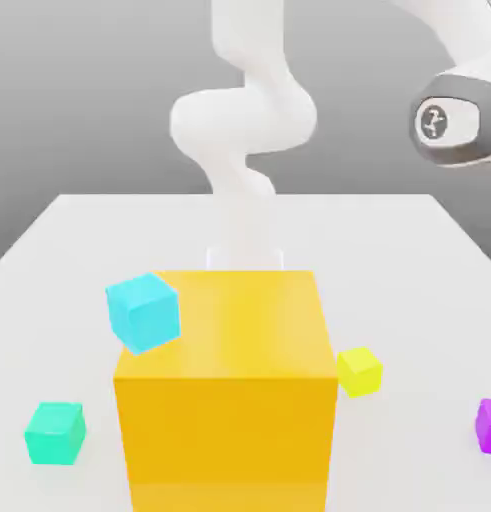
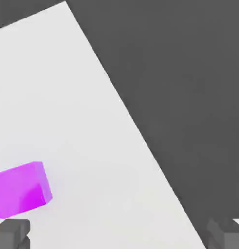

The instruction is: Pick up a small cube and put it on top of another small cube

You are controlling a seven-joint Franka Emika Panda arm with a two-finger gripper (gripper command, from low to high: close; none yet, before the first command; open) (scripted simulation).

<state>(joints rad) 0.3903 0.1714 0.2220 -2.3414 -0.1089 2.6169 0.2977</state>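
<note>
The white table (image 1: 139,220) carries all, so the work has a flat base. On it the big orange block (image 1: 224,430) stands and lifts the blue cube (image 1: 144,313), which sits tilted at its top edge on the exterior view's left. The gripper (image 2: 119,236) has its fingers spread apart and holds nothing, probably to make room for a cube between them. The purple cube (image 2: 21,189) lies on the table, near one finger, at the exterior view's right edge.
</note>
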